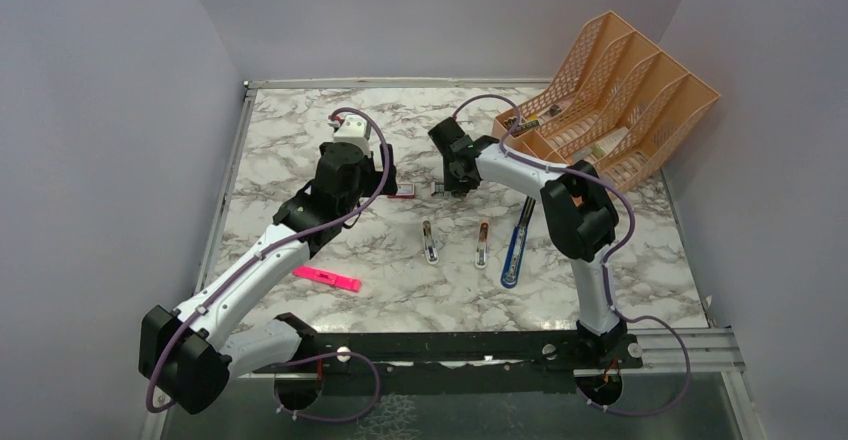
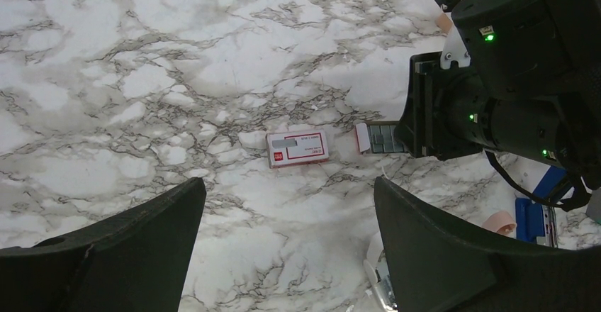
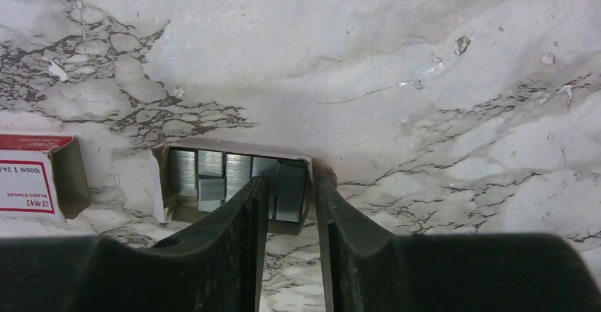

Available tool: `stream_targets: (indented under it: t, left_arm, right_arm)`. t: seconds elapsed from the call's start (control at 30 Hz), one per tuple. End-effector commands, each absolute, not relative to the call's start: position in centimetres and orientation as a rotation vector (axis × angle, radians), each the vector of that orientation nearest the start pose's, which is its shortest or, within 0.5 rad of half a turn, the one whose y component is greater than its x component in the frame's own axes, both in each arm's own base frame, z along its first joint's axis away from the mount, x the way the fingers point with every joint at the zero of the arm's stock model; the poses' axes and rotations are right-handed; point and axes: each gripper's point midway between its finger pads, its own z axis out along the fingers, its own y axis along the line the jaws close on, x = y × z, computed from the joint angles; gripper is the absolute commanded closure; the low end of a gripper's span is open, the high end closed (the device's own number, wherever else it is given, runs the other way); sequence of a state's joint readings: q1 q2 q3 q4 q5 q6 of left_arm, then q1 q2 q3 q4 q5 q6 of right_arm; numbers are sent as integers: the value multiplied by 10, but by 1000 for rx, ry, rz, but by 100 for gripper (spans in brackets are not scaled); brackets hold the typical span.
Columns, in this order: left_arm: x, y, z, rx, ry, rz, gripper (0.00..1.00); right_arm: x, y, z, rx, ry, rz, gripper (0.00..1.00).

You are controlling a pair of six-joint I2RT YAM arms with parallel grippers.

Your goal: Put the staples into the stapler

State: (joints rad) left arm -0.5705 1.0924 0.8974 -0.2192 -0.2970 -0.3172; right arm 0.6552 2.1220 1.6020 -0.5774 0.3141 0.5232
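Note:
The staples (image 3: pixel 212 174) are grey-silver blocks packed side by side in an open cardboard tray (image 3: pixel 159 184) on the marble table. My right gripper (image 3: pixel 290 183) stands over the tray's right end. Its jaws are narrow and straddle the rightmost block (image 3: pixel 290 191), with a thin gap on each side. The red-and-white box sleeve (image 2: pixel 298 147) lies just left of the tray. My left gripper (image 2: pixel 289 181) hovers wide open near the sleeve, holding nothing. A long blue stapler (image 1: pixel 515 245) lies on the table to the right, nearer the arm bases.
Two smaller slim staplers (image 1: pixel 428 242) (image 1: pixel 482 245) lie left of the blue one. A pink highlighter (image 1: pixel 326 279) lies under the left arm. An orange file rack (image 1: pixel 605 95) fills the back right corner. Walls close in the table's left, back and right sides.

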Motion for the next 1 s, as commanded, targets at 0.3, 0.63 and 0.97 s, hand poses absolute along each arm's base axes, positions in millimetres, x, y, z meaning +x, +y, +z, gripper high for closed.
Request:
stream_targets:
  t: [0.3,0.63,0.97]
  left_arm:
    - [328,-161,225,45,1966,-281,11]
    - [328,-162,225,45,1966,-284,11]
    - [328,-162,226,47,1966,-287,11]
  right_arm:
    - [407,263,28,-57,2600,23,75]
    - [401,267,44,-55,2594,87,77]
    - [389,275,57,-74,2600,195,77]
